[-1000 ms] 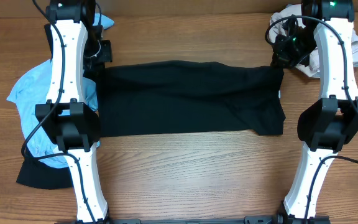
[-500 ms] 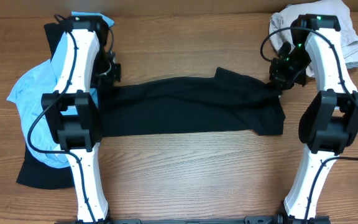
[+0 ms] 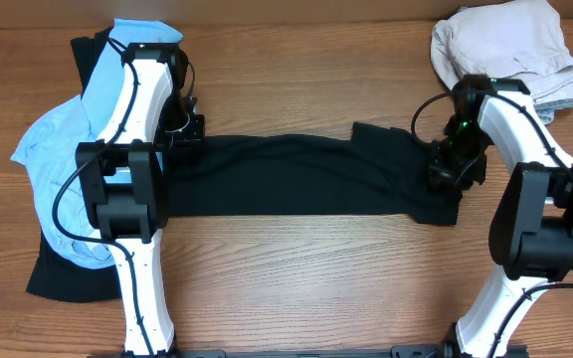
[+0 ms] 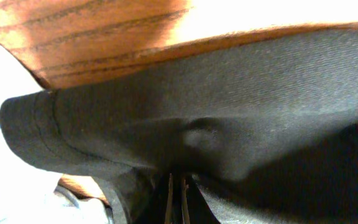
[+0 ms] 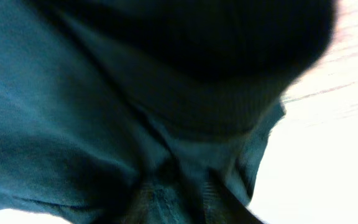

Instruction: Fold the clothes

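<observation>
A black garment point(image 3: 296, 177) lies stretched across the middle of the wooden table, its far edge folded toward the near edge. My left gripper point(image 3: 182, 134) is shut on its left end; the left wrist view shows the black cloth point(image 4: 229, 124) pinched between the fingers point(image 4: 176, 202). My right gripper point(image 3: 448, 169) is opening at its right end, where the cloth bunches. In the right wrist view dark cloth point(image 5: 135, 112) fills the frame and wraps the fingers point(image 5: 179, 193).
A light blue garment point(image 3: 53, 149) lies at the left over another black garment point(image 3: 63, 278) near the front left. A beige pile of clothes point(image 3: 510, 45) sits at the back right. Both arms stand at the table's sides.
Both grippers have pulled the far edge of the black garment toward the near side. The garment now lies narrower, and the right end is bunched.
</observation>
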